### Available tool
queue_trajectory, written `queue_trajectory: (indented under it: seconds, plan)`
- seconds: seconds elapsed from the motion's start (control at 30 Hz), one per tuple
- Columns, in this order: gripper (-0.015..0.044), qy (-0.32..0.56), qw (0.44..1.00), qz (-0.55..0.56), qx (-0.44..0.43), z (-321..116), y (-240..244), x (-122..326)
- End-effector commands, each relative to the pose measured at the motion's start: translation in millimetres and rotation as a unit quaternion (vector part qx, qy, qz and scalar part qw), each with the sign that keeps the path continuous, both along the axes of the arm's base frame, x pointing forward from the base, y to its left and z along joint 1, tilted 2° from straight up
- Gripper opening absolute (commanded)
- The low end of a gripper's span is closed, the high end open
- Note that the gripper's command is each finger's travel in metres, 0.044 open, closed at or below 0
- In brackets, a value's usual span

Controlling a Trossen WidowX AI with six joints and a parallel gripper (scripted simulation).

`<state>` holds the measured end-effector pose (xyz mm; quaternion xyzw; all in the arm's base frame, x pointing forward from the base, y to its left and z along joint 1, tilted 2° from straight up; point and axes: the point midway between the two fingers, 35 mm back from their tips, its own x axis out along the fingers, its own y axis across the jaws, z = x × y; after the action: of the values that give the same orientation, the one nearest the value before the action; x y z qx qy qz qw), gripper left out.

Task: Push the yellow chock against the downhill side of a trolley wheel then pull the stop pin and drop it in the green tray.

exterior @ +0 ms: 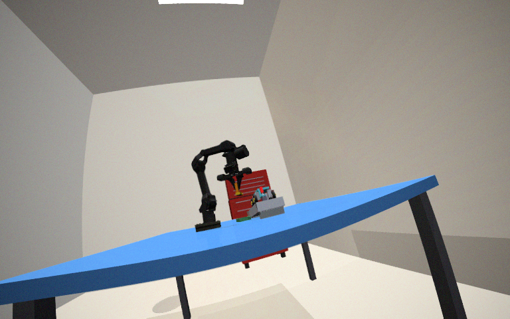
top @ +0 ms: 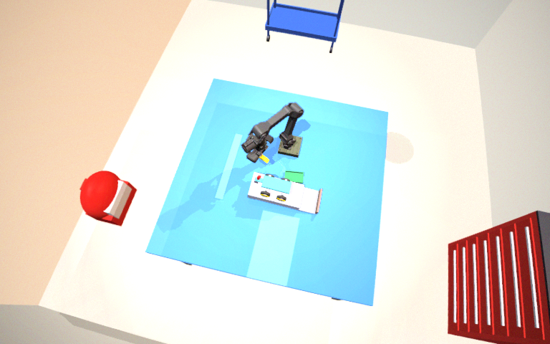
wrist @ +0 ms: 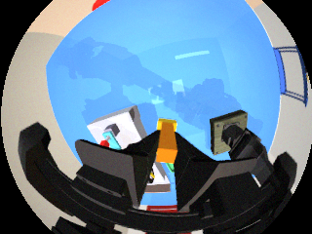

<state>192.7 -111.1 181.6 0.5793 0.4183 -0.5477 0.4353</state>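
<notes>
My gripper [top: 261, 155] [exterior: 236, 183] [wrist: 167, 138] is shut on the chock's orange handle. The chock [top: 264, 158] [exterior: 238, 193] [wrist: 167, 122] hangs in the air, its yellow part beyond the fingertips, between the arm's base and the ramp. Its black rubber base cannot be made out. The trolley [top: 276, 185] [exterior: 266, 194] stands on the pale ramp [top: 307, 197] [exterior: 272, 210] [wrist: 128, 125]; fingers hide much of it in the wrist view. The red-headed stop pin [top: 258, 177] [exterior: 261, 189] [wrist: 104, 143] is at its uphill end. The green tray [top: 294, 177] [exterior: 244, 218] lies beside the ramp.
The arm's base plate [top: 289, 153] [exterior: 208, 226] [wrist: 217, 136] stands on the blue table, across from the ramp. A brownish bar [top: 319, 201] crosses the ramp's low end. A red cabinet [top: 494, 279] and a blue cart [top: 301, 22] stand off the table.
</notes>
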Motion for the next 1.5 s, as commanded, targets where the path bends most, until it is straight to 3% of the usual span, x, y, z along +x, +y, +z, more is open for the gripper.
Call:
queue_trajectory:
  seconds: [0.0,0.7,1.47]
  plan:
    - [0.0,0.001,0.998,0.056,-0.002,0.0,0.0,-0.2]
    - [0.0,-0.001,0.916,0.4,-0.019,0.0,0.0,-0.1]
    - [0.0,-0.002,0.695,0.718,-0.035,0.0,0.1,0.0]
